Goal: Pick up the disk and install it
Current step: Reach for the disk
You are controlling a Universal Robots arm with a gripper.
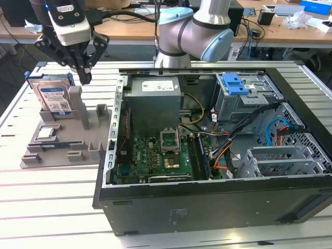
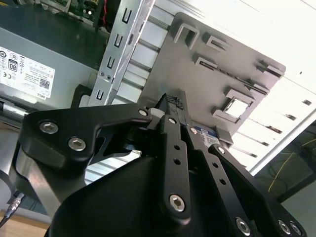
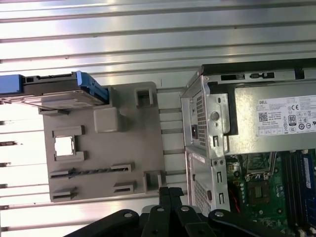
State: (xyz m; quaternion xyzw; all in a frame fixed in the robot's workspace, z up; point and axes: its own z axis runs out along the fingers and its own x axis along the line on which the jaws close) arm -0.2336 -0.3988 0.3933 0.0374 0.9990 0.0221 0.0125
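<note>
Black claw (image 2: 174, 102) pressed together above grey moulded fixture (image 3: 133, 148); silver rectangular disk (image 1: 52, 98) upright there, blue-framed.

The disk (image 1: 52, 96) stood on edge on the fixture tray (image 1: 96, 133), with the computer case (image 1: 207, 206) at the exterior view's right.

I'm looking at my silver-grey tubular metal arm (image 1: 182, 35) wearing pale blue joint caps (image 1: 217, 45), its black linked-finger gripper (image 1: 84, 78) showing silver screw heads (image 2: 177, 201).
</note>
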